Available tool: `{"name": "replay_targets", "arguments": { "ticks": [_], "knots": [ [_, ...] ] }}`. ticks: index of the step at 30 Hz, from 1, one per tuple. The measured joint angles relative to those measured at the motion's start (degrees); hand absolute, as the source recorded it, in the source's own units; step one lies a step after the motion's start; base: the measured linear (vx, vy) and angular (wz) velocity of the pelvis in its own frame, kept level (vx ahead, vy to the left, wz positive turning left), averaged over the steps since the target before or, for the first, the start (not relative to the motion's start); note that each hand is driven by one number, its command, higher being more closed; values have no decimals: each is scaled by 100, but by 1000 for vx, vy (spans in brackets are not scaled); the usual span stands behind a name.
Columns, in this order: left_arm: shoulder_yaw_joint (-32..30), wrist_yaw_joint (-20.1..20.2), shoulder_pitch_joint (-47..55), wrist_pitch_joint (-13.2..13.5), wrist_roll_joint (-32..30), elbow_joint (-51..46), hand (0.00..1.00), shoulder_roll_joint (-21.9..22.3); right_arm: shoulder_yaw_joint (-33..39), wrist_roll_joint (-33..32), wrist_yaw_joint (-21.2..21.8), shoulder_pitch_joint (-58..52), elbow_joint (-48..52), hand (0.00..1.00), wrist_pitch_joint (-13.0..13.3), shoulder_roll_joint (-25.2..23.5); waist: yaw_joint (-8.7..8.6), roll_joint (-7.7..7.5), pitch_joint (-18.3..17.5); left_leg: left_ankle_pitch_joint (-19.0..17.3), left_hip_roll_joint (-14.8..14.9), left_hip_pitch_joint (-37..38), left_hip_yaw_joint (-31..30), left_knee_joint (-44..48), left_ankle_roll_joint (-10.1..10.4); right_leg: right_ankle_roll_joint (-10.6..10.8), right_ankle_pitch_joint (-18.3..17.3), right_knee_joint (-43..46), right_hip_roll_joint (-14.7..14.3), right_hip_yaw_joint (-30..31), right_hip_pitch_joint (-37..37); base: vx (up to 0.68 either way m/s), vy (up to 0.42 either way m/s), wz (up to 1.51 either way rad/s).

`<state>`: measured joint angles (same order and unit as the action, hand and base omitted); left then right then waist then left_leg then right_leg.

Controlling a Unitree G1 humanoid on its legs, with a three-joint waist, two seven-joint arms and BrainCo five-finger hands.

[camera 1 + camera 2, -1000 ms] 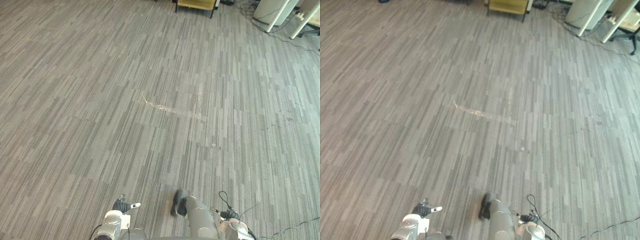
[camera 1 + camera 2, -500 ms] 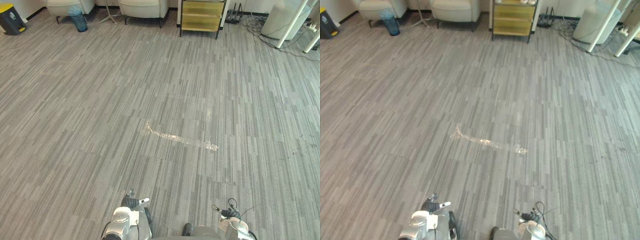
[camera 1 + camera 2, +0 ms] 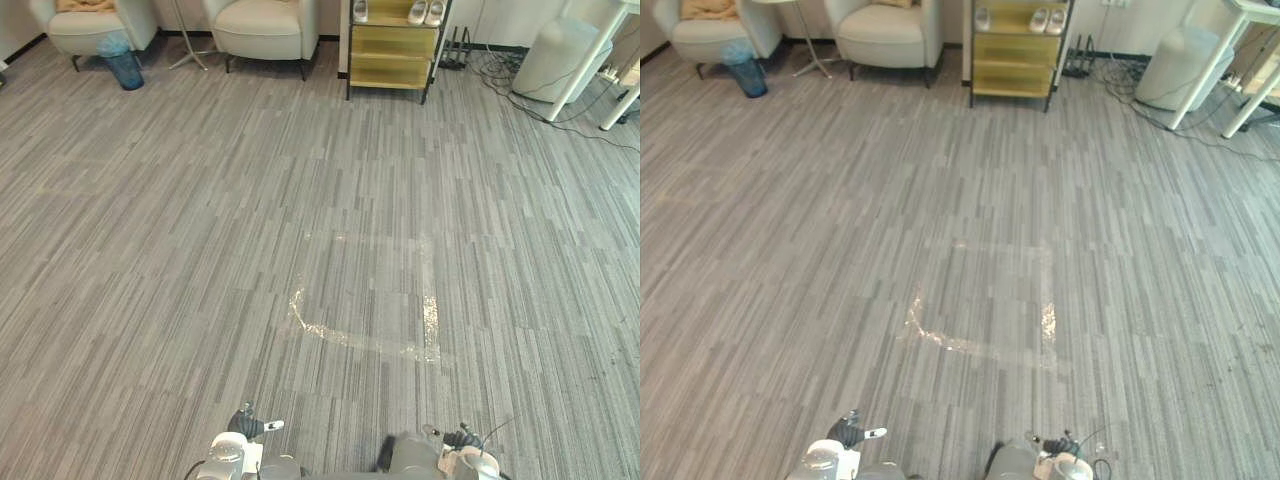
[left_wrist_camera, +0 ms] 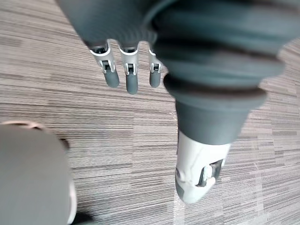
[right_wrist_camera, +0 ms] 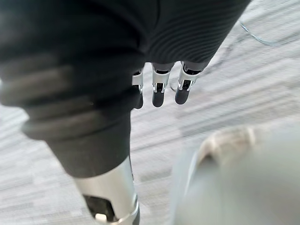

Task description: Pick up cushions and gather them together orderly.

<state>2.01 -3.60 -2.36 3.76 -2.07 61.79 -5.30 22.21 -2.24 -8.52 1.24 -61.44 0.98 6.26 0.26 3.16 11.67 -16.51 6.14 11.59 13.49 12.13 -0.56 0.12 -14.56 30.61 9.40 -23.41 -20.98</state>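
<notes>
Perhaps a tan cushion (image 3: 708, 8) on the far-left armchair (image 3: 702, 38), half beyond the top edge.

Open striped carpet floor (image 3: 180, 220) stretched wide ahead of the robot, marked only by flat strips of clear tape (image 3: 372, 342) lying flush on it. Obstacles lined the far edge: a left armchair (image 3: 90, 27) with a blue bin (image 3: 122, 64) in front, a right armchair (image 3: 262, 27) and a yellow shelf unit (image 3: 388, 55). Further right stood what looked like a white container (image 3: 535, 70) among slanted bench legs (image 3: 575, 48) and loose cables (image 3: 490, 62). The left hand (image 4: 127, 70) and right hand (image 5: 159, 86) hung, fingers straight, over bare carpet.
</notes>
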Motion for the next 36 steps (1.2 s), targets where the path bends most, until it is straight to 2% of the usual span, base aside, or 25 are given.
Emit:
{"name": "replay_targets", "arguments": {
  "ticks": [1, 2, 3, 5, 6, 7, 9, 10, 11, 12, 14, 17, 18, 20, 21, 22, 23, 24, 26, 27, 30, 32, 34, 35, 36],
  "knots": [
    [22, 1, 33, 4, 0, -5, 0, -11, -3, -1, -4, -86, 10, 0, 2, -4, -50, -66, -36, 8, 46, 160, 2, -27, 265, -22, 694, -832, -93, 101, -83, 688, -302, 51],
    [7, -2, 78, 9, -4, 26, 0, 15, -13, -3, 5, -274, -31, 0, -9, 20, -82, -85, -42, -97, 95, 373, -54, 1, 599, -476, 1846, -1224, -183, 275, -86, 717, -301, 12],
    [9, -2, 82, 10, 4, 83, 0, 120, 6, -4, 1, -218, -57, 0, -33, 74, -6, 114, -69, -73, 315, 409, -46, 41, 672, -495, 1763, -1035, -354, 268, -101, 599, -251, -2],
    [9, 12, -67, 38, 0, 88, 0, 233, 44, -2, 9, -59, -48, 0, -25, 74, -61, 80, -26, 168, 300, 260, -289, 158, 749, -574, 1264, -685, -314, 288, -94, 496, -252, 1],
    [5, 11, -106, 71, 0, 77, 0, 281, 81, -2, 13, -72, -46, 0, -2, 84, -88, 79, -22, 488, 335, 218, -290, 479, 775, -517, 961, -555, -352, 247, 78, 431, -261, 17],
    [2, 11, -119, 80, 0, 83, 0, 293, 78, -2, 21, -79, -51, 0, 4, 64, -93, 100, -23, 637, 441, 99, -360, 963, 868, -523, 828, -566, -415, 216, 261, 385, -242, 10],
    [-79, 20, -87, 79, 4, 76, 0, 296, -23, -11, 67, -126, -63, 0, -12, 44, -82, 111, -8, 1477, 675, -569, -519, 2678, 792, -486, 547, -725, -529, 249, 711, 365, -170, -11],
    [-95, 29, 21, 75, 6, 77, 0, 283, -44, -12, 77, -147, -65, 0, -18, 48, -38, 148, 48, 1507, 945, -1099, -507, 4011, 644, -586, 409, -967, -679, 307, 1146, 391, -81, -24],
    [-112, 41, 51, 71, 8, 53, 0, 275, -41, -16, 74, -114, -65, 0, -27, 49, -27, 199, 98, 1145, 1056, -1453, -457, 4642, 455, -609, 332, -1113, -762, 339, 1455, 349, -48, -25],
    [-123, 37, 44, 66, 15, -33, 0, 250, -3, -18, 69, -135, -89, 0, -50, 56, -9, 181, 118, 827, 997, -1845, -385, 4882, 408, -589, 279, -1287, -768, 389, 1782, 348, -50, -20],
    [-172, 23, 100, 83, 47, -162, 0, 250, 13, -27, 51, -118, -140, 0, -62, 56, 78, 189, 123, 509, 884, -2254, -54, 4521, 371, -525, 250, -1500, -744, 524, 2130, 391, 1, -41],
    [-242, 23, 89, 88, 116, -259, 0, 273, 87, -25, 15, -65, -145, 0, -56, 57, 202, 172, 125, 379, 367, -2560, 263, 2550, 442, -231, 190, -1781, -574, 778, 2582, 377, 80, -43],
    [-241, 20, 94, 91, 118, -271, 0, 285, 135, -24, -2, -66, -146, 0, -55, 54, 221, 173, 125, 463, 167, -2556, 249, 1740, 447, -125, 128, -1869, -527, 838, 2723, 505, 169, -35],
    [-231, 22, 121, 93, 127, -271, 0, 319, 142, -19, -12, -89, -147, 0, -56, 60, 260, 219, 86, 1104, -103, -2525, 72, 339, 472, 126, -40, -1983, -547, 952, 2930, 449, 188, -35],
    [-227, 28, 134, 96, 141, -272, 0, 318, 114, -11, -15, -95, -155, 0, -59, 34, 321, 176, 59, 1546, -141, -2546, -26, 436, 160, 218, -174, -1960, -530, 1059, 2991, 385, 170, -26],
    [-212, 41, 109, 95, 141, -274, 0, 187, 101, -12, -12, -85, -188, 0, -58, -59, 315, -8, -20, 1255, -319, -2596, 9, 681, -38, 359, -338, -1864, -366, 1152, 3031, 514, 165, -9],
    [-204, 45, 73, 81, 141, -245, 0, 142, 111, -9, -9, -143, -250, 0, -58, -95, 283, -213, -122, 926, -472, -2665, 37, 911, -100, 451, -473, -1537, -169, 1183, 2977, 552, 132, 12],
    [-198, 40, 61, 81, 140, -222, 0, 123, 125, -5, -10, -166, -248, 0, -57, -100, 282, -257, -131, 768, -524, -2640, 35, 1046, -138, 466, -479, -1094, -76, 1259, 2844, 556, 140, 16],
    [-29, 46, 7, 63, 142, -89, 0, 31, 133, 4, -7, -210, -252, 0, -60, -136, 286, -306, -135, 492, -644, -2288, 3, 1099, -204, 802, -340, 705, 171, 1494, 2231, 562, 152, 21],
    [52, 44, 20, 46, 139, -26, 0, -10, 133, 6, 8, -199, -254, 0, -68, -155, 281, -313, -137, 399, -712, -1904, -31, 957, -217, 847, -462, 1399, 316, 1395, 2028, 554, 99, 23],
    [243, 37, 85, 46, 144, -32, 0, -26, 121, 14, 48, -191, -241, 0, -44, -143, 243, -202, -208, 383, -693, -1059, -172, 363, -211, 478, -686, 1164, 517, 286, 1633, 531, 1, 22],
    [243, 30, 77, 47, 169, -47, 0, -23, 126, 11, 72, -145, -229, 0, -31, -124, 241, -145, -208, 376, -620, -893, -220, 210, -195, 465, -670, 757, 476, 120, 1319, 393, -72, 20],
    [257, 27, 86, 45, 174, -45, 0, 1, 115, 10, 75, -79, -211, 0, -16, -14, 196, -3, -155, 270, -388, -627, -311, 88, -13, 421, -371, 32, 263, 299, 944, 384, -142, 18],
    [296, 21, 109, 45, 175, -33, 0, -24, 109, 9, 75, -93, -216, 0, -20, -2, 185, -12, -146, 222, -315, -525, -335, 89, 82, 438, 7, -448, 122, 559, 804, 365, -222, 26],
    [367, 13, 143, 47, 178, -30, 0, -70, 103, 8, 74, -155, -230, 0, -22, -19, 181, -94, -160, 131, -298, -411, -373, 102, 251, 379, 631, -1061, -10, 956, 785, 379, -257, 35]
  ]
}}
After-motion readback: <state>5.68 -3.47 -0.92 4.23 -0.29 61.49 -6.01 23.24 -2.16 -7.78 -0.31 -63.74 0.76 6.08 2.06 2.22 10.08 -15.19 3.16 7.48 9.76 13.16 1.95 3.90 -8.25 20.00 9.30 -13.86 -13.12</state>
